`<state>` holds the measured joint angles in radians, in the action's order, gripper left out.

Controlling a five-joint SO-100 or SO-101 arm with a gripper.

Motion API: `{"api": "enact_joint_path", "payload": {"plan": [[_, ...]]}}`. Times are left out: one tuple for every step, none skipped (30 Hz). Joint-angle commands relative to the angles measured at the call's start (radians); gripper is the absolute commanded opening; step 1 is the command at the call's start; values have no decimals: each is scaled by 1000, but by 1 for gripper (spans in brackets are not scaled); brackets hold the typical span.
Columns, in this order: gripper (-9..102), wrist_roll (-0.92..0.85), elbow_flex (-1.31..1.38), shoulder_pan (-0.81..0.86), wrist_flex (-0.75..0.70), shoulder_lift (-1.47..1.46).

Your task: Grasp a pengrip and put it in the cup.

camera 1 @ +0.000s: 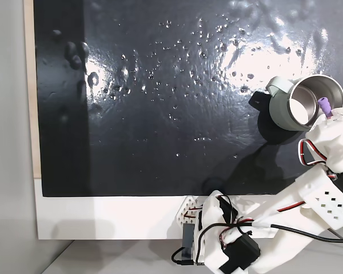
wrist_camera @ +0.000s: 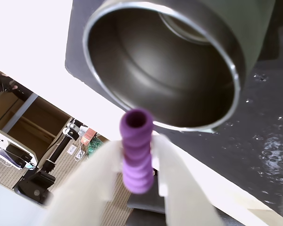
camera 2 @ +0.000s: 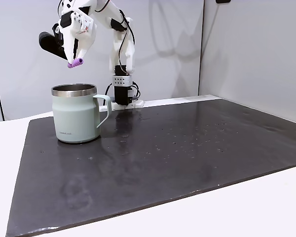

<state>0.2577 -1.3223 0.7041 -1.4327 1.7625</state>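
1. One black mat covers most of the white table; in a fixed view from above it is cut off at the top edge, and glare and small bumps on its glossy skin make the surface hard to read.
2. One white arm rises from its base at the far edge of the mat in a fixed view from the side. Its top is cut off at 12 o'clock, and from above its lower links run out of the picture at 4 o'clock.
3. One cup, pale green with a steel rim, stands upright on the mat at about 9 o'clock in the side view, handle toward 3 o'clock. A small dark line of print low on its wall is too small to read. From above the cup sits at 3 o'clock; in the wrist view its body is cut off at the top.
4. One gripper is clamped on the pengrip, hanging above the cup's rim without touching it; its fingers are blurred in the wrist view.
5. One pengrip, purple and ribbed, is pinched between the fingers with its open end toward the cup's mouth at 12 o'clock. From above it shows over the rim at 3 o'clock.
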Motion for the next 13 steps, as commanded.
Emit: {"api": "enact_joint_path", "payload": {"plan": [[34,-11,5,14,38,0],[35,-11,5,12,40,-2],[35,-11,5,11,40,-2],[35,-11,3,9,40,-2],[36,-11,3,8,40,-2],[36,-11,3,8,38,-2],[36,-11,3,5,38,-2],[36,-11,2,5,38,-2],[36,-11,2,3,37,-2],[36,-11,2,2,37,-2],[36,-11,2,0,37,-2],[35,-11,2,-2,37,-2],[35,-9,2,-3,37,-2]]}}
